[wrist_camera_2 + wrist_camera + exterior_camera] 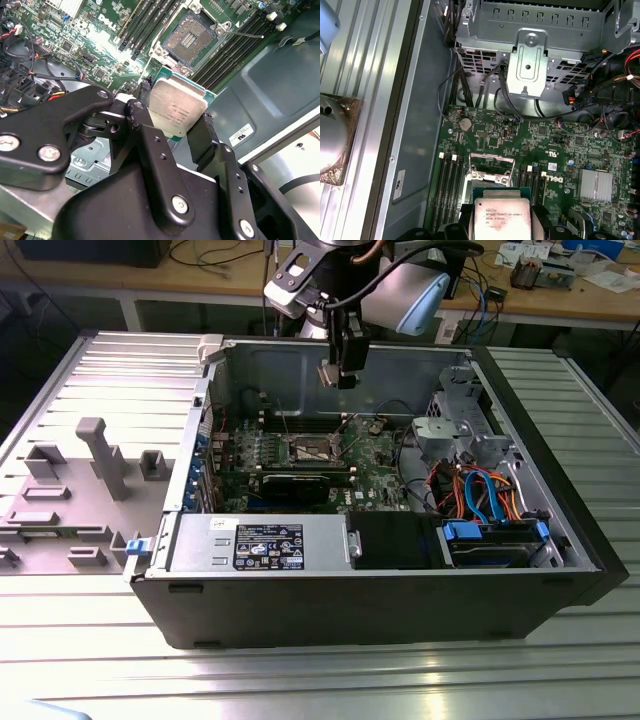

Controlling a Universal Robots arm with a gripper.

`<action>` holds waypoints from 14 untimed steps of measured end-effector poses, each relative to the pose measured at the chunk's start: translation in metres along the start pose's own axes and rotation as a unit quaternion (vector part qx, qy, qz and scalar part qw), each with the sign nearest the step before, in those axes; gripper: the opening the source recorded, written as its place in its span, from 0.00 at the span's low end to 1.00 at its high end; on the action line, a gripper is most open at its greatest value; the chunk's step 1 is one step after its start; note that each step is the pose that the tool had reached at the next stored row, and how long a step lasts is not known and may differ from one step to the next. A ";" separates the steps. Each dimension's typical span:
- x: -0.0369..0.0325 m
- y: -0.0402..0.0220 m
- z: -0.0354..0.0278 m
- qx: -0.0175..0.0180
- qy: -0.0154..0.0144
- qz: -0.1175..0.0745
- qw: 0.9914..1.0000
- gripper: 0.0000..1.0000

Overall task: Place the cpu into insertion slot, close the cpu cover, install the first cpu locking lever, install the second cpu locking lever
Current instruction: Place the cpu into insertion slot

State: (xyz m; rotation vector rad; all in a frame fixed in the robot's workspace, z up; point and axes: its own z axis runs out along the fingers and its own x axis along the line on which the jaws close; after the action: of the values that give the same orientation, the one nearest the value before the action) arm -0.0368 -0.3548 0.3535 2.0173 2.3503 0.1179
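My gripper [345, 375] hangs over the open computer case, above the back of the green motherboard [375, 475]. It is shut on the cpu [177, 112], a flat silver-grey square held by two opposite edges between the black fingers [142, 120]. The insertion slot [189, 40] lies bare below, and its brownish-gold contact field shows. In the first wrist view the cpu [502, 220] hovers just short of the slot, and the grey cpu cover [490, 176] looks swung up. A thin wire locking lever [245, 35] sticks out beside the slot. In the exterior view the slot [310, 448] lies lower and toward that view's left of the gripper.
Black memory slots [235, 45] flank the socket. A grey drive cage [445, 435] with orange and blue cables [485, 490] fills the case toward the exterior view's right. A power supply [260, 540] lines the front wall. A grey fixture plate [80, 480] lies outside the case.
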 end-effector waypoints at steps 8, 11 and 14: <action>0.0000 0.0000 0.0000 0.000 0.000 0.003 1.000 0.54; 0.0000 0.0000 0.0001 0.000 -0.001 0.010 1.000 0.54; 0.0000 -0.0001 0.0008 -0.001 -0.004 0.046 0.999 0.54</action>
State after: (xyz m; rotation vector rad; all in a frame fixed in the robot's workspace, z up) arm -0.0368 -0.3548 0.3527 2.1215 2.2521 0.1148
